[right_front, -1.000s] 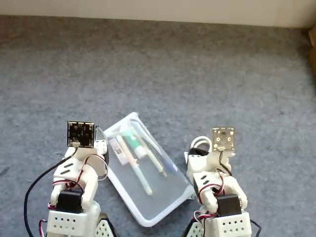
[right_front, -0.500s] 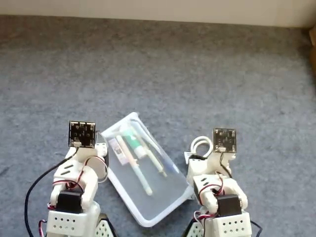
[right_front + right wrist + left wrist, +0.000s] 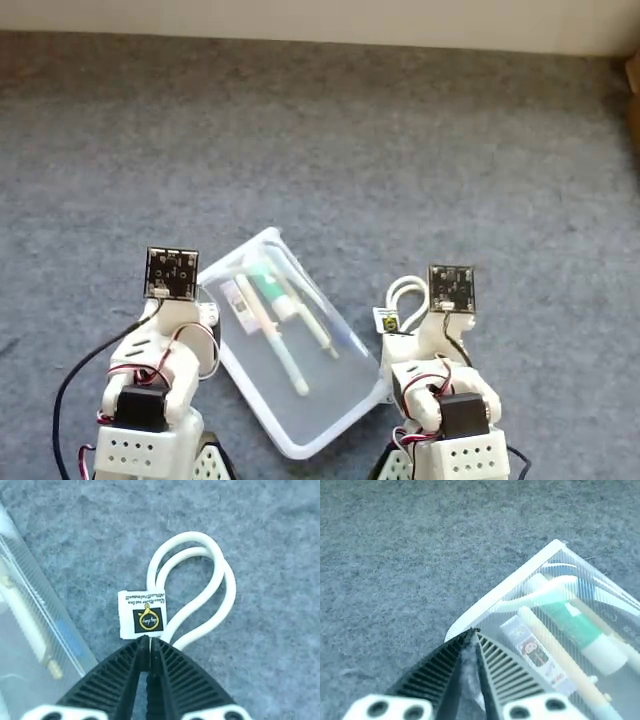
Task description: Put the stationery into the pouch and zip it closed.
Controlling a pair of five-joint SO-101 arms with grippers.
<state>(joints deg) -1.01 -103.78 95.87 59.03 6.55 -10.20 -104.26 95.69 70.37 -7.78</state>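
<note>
Looks like all stationery [image 3: 275, 310] sits in the pouch [image 3: 310, 420], btwn the arms; left gripper [image 3: 470, 634] pinched shut on its edge, right gripper [image 3: 149, 642] clamped on the pull loop [image 3: 212, 587]; zip step imo; next: steady pull, left anchoring.

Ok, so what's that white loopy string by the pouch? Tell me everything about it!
It is a smooth white cord, doubled into a loop, maybe plastic or rubber. It lies on the grey carpet beside the clear pouch. A small white tag with a black square and yellow mark sits at its base. The right claw is shut there, pinching the cord just under the tag.
</note>
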